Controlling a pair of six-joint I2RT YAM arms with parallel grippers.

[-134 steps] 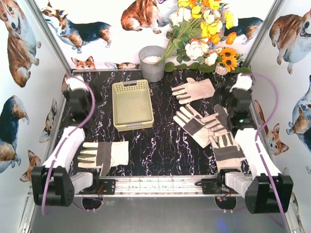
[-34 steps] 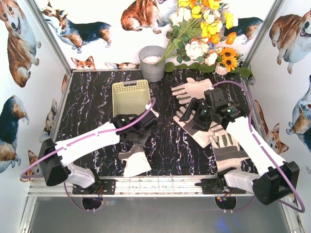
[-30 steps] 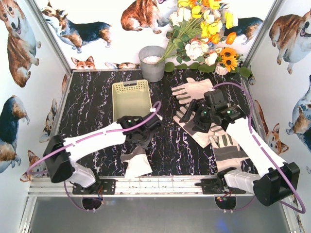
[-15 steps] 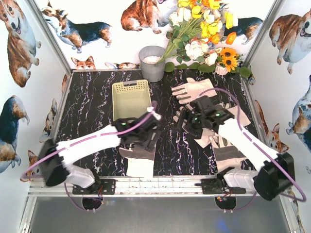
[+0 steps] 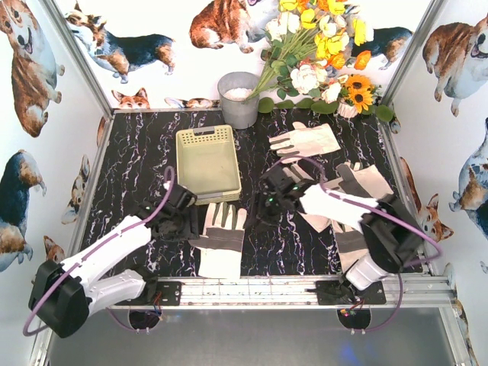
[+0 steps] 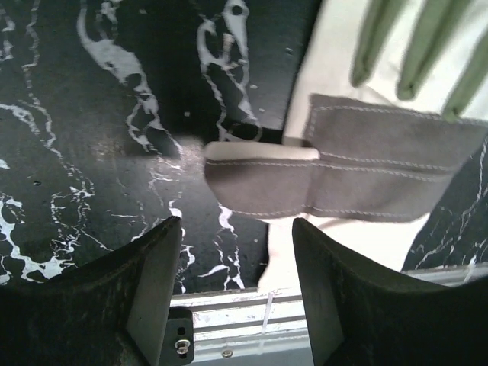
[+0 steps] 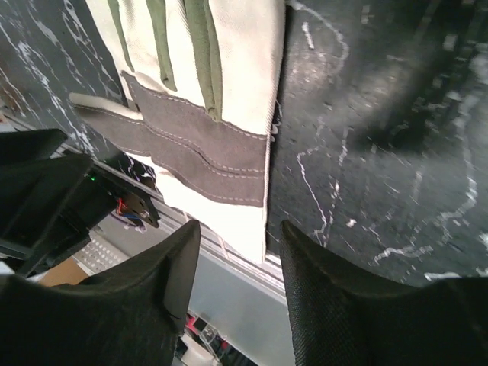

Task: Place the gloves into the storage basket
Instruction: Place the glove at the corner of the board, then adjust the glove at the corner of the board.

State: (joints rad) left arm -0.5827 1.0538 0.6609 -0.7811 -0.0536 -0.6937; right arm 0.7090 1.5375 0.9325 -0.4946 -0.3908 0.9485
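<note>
Yellow-green storage basket, gloves all outside

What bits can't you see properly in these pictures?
- Top view: the right arm covers part of the glove pile, so I cannot count it.
- Top view: the white stuff in the grey bucket is too small to name.
- Left wrist view: the near glove loses its fingertips past the top edge.
- Right wrist view: its fingers are cut off at the top too; the table at right is blurred.
</note>
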